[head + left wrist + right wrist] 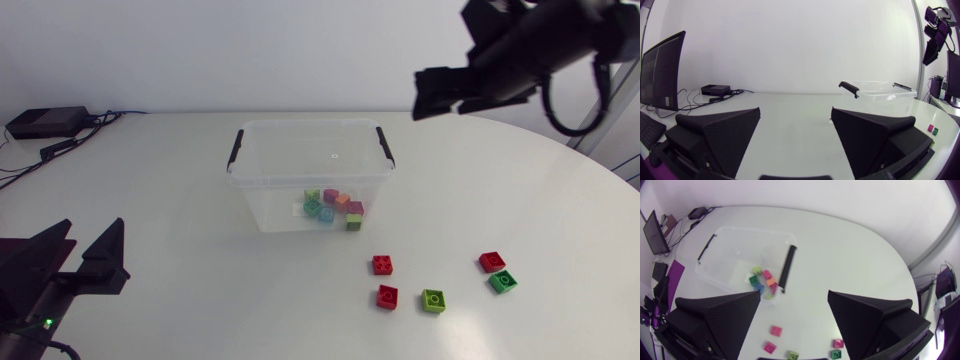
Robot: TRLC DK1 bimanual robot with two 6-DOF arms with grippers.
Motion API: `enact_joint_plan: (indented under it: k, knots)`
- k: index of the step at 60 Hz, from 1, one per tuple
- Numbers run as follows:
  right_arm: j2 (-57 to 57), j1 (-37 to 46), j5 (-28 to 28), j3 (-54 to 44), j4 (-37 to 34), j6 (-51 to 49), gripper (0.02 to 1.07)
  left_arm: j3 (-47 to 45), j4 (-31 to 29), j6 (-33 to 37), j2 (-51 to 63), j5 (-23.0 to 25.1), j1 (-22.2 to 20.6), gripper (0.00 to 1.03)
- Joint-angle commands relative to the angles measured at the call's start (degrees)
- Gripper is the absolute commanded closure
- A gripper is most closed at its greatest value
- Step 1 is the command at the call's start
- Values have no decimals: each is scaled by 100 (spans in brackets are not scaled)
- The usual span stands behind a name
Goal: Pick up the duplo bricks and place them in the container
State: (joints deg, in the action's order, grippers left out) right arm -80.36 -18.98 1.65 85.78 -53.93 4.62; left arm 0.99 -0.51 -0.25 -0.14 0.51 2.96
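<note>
A clear lidless container (262,160) with black handles stands mid-table, several coloured duplo bricks (333,207) lying in its right part. Loose on the table to its right front lie three red bricks (382,264) (387,296) (491,261) and two green bricks (433,300) (503,281). My right gripper (432,95) hangs high above the table to the right of the container; in the right wrist view this gripper (794,300) is open and holds nothing, with the container (725,245) and loose bricks (775,330) far below. My left gripper (96,228) rests open at the front left, empty (796,117).
A black box (45,122) with cables sits at the table's back left edge. In the left wrist view the container (880,91) is ahead to the right, with a red brick (929,129) and a green brick (935,131) near the table's rim.
</note>
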Motion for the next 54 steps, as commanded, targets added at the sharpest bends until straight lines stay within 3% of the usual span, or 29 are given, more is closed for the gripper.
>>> enact_joint_plan:
  k: [1,16,27,44,54]
  knots:
    - [249,404,-24,-703,-311,-163,7,-91,-1,-124,-47,-34,47,4]
    - [627,1846,2,-2522,-337,-1306,7,-91,-1,-124,-47,-34,38,4]
    - [-103,2689,-95,-3401,471,-1930,7,-91,-1,-124,-47,-34,38,4]
    - [-1369,2909,-183,-3401,1438,-2290,8,-91,-1,-124,-47,-34,38,4]
    - [-1852,3067,-183,-3234,1763,-2457,22,-91,-1,-124,-47,-34,38,4]
